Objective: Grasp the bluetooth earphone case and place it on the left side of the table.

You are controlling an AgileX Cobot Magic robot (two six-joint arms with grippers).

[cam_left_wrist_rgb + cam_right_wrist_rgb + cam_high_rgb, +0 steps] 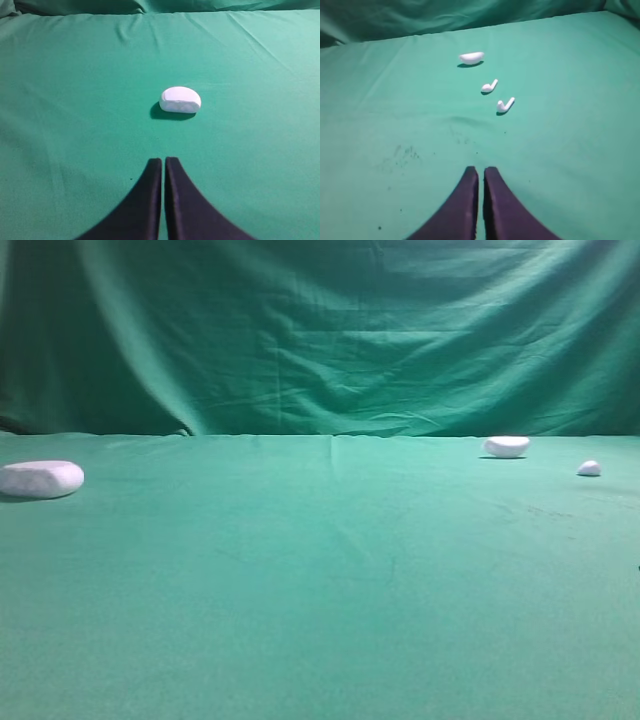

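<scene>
Lying just ahead of the closed left end effector, bluetooth earphone case.

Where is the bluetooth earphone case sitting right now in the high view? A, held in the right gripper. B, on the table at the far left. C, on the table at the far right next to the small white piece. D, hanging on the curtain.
B: the bluetooth earphone case, the largest white item, lies on the table at the far left edge of the high view, with no gripper near it.
</scene>
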